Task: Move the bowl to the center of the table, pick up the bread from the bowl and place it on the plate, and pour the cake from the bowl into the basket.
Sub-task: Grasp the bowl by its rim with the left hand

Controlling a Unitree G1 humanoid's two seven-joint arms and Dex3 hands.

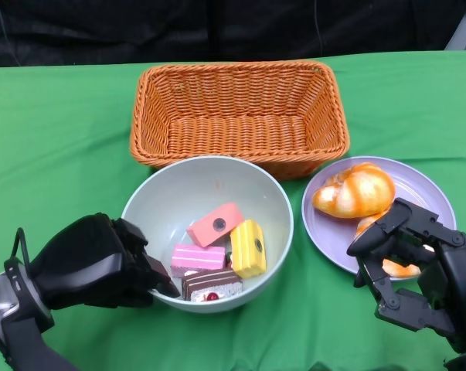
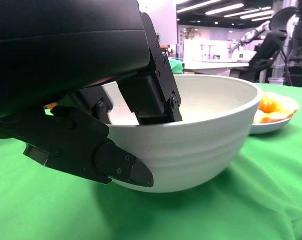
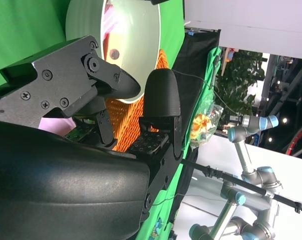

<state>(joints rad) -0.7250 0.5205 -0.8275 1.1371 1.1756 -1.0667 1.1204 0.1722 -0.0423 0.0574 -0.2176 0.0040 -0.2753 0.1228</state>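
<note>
Now: left hand (image 1: 101, 263) is closing on the bowl (image 1: 205, 185) rim, fingers inside and out.
head view: bread (image 1: 355, 191) is on the plate (image 1: 426, 189); cake (image 1: 217, 251) stays in the bowl; basket (image 1: 240, 116) sits just behind. I'd tip slowly over its near wall.
right wrist view: right hand (image 3: 115, 110) nearly closed, holding nothing.
left wrist view: green surface (image 2: 251, 200), lab room behind.

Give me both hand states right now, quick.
Left hand: closing on the rim of the bowl, fingers inside and outside the wall.
Right hand: nearly closed, holding nothing, over the plate edge.
</note>
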